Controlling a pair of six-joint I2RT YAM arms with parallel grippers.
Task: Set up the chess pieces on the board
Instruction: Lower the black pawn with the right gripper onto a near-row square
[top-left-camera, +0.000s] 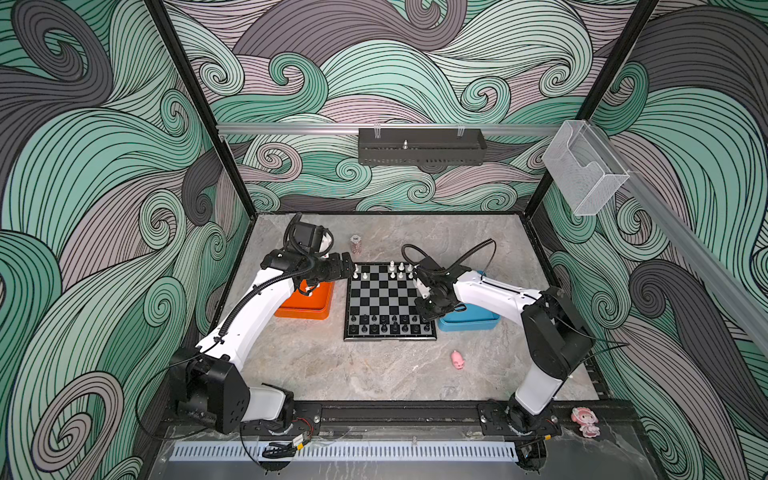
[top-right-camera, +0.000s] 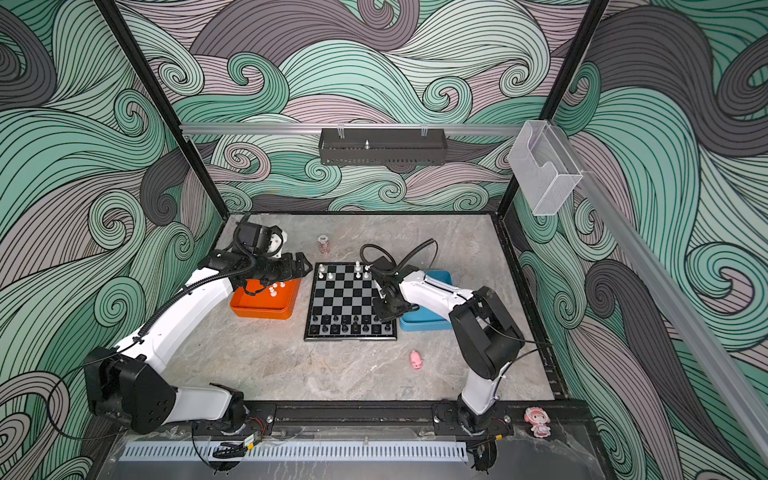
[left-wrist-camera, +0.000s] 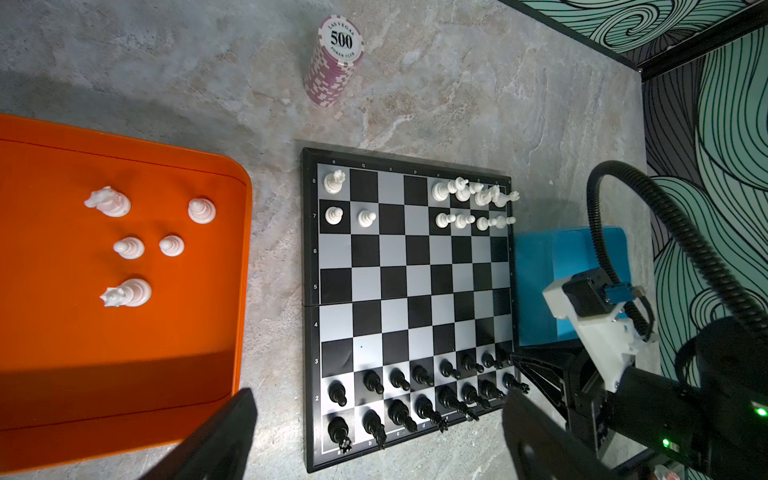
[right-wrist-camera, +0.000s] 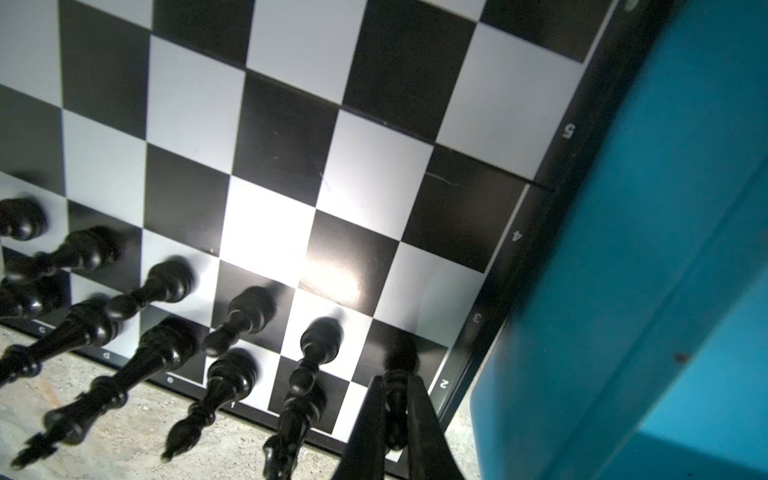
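The board (top-left-camera: 390, 338) lies mid-table, also seen at its rim (top-right-camera: 351, 337) and border (left-wrist-camera: 309, 291). Black chess pieces (top-left-camera: 386, 324) fill its two near rows. White ones (top-left-camera: 399, 270) stand in part of the two far rows. More white pieces (left-wrist-camera: 129, 247) rest in the orange tray (left-wrist-camera: 62, 332). My right gripper (right-wrist-camera: 395, 380) is shut on a black pawn (right-wrist-camera: 395, 400), whose base sits on the board's near right corner area. In both top views this gripper (top-left-camera: 424, 316) hangs over that corner. My left gripper (top-left-camera: 351, 270) hovers open and empty by the far left corner.
A blue tray (top-left-camera: 469, 322) sits against the board's right side, close beside my right gripper. A stack of pink poker chips (left-wrist-camera: 332, 62) stands behind the board. A pink pig figurine (top-left-camera: 458, 360) lies on the table in front right.
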